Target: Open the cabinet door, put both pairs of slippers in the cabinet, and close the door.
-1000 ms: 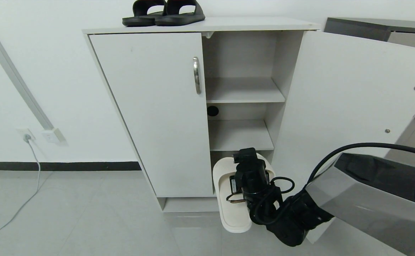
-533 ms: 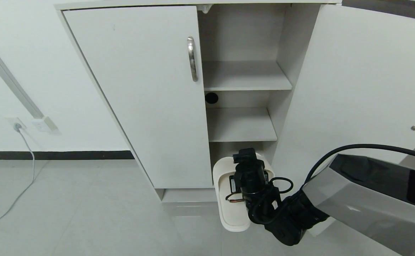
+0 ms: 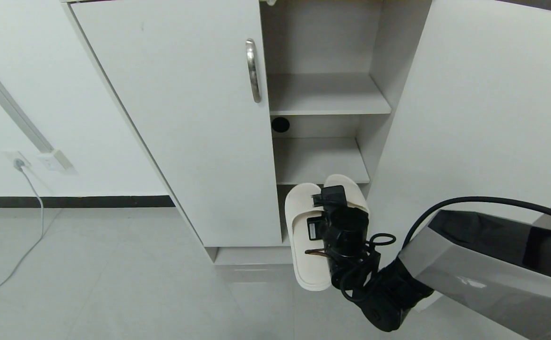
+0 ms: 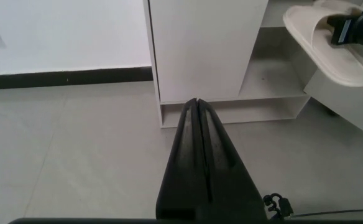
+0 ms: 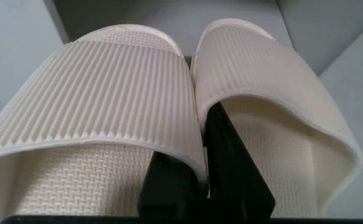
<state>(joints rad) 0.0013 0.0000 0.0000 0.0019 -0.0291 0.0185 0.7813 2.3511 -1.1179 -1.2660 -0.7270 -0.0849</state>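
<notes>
Snugly, ribbed cream slippers [image 5: 107, 87] in right jaws, smooth cabinet [image 3: 185, 118]

Right end effector [image 3: 330, 196] extended forward, low, clamped on white slippers [image 3: 299, 236]. Left end effector [image 4: 197, 109] fully closed.

The left gripper [image 4: 196, 104] was seen with fingers pressed together over the tiled floor [image 4: 76, 149]; the cabinet [image 4: 200, 43] stood ahead, a white slipper [image 4: 312, 40] raised beyond.
</notes>
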